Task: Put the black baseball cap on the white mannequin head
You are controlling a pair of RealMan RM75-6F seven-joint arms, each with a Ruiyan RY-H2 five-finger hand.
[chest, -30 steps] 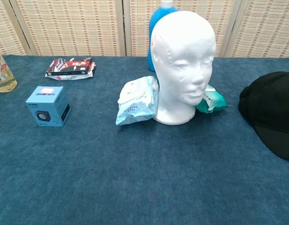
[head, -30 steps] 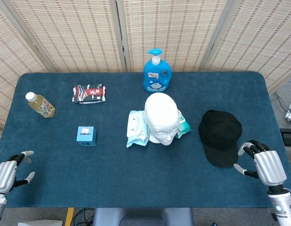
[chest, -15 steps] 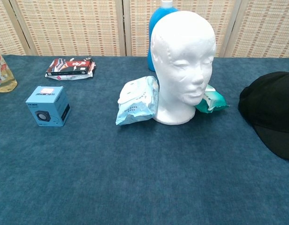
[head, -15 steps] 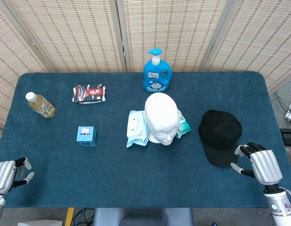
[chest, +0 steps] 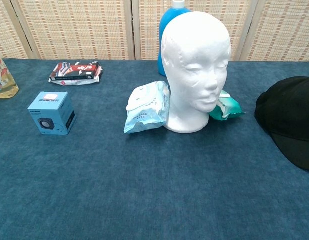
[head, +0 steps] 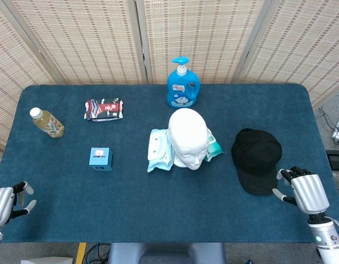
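Right hand [head: 301,187] sits at my table edge, just beside the brim of the black cap [head: 256,159], fingers loosely apart, holding nothing. Left hand [head: 10,200] idles at the near left corner, fingers spread, also empty.

Progress as I judge it: nothing done. Cap lies flat on the blue table [head: 131,214], right of the white mannequin head [head: 189,137], which stands upright and bare. Everything is left: grasp, lift, carry over, seat.

Around the head: a pale wipes pack [head: 160,149] leaning on one side, a teal pack [head: 214,147] on the other, a blue pump bottle [head: 183,84] behind. Path from cap to head looks open; the teal pack is the nearest thing to snag. Well off left: small blue box [head: 100,158], snack packet [head: 104,109], drink bottle [head: 47,122].
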